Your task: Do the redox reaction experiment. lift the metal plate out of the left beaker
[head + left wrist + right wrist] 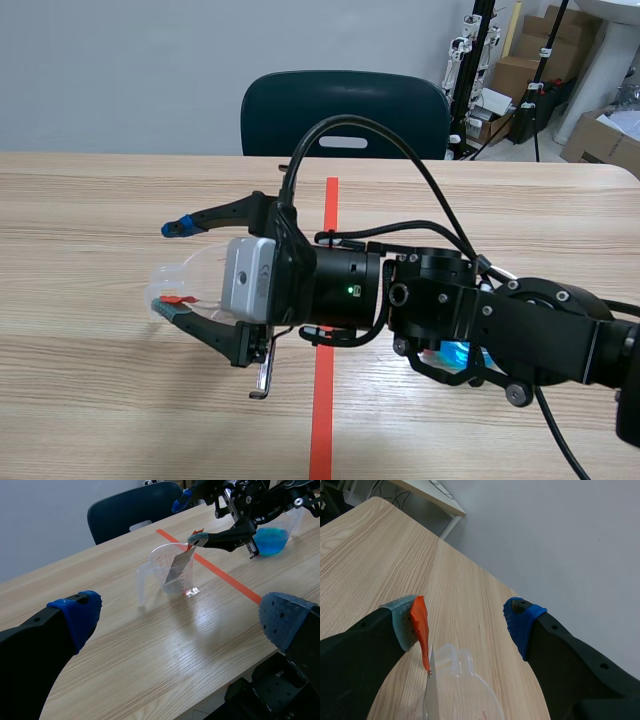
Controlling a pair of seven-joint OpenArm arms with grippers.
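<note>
Right wrist view shows unreadable red print (483, 713) on beaker (466, 684).

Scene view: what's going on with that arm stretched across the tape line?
The right arm lies across the middle, with the right gripper open around the top of the left beaker. The metal plate leans inside that clear beaker, its orange tab right at one pad and the other pad well apart, so it is not yet gripped or lifted. The left gripper is open, back from the beaker. A beaker of blue liquid stands across the tape line.
</note>
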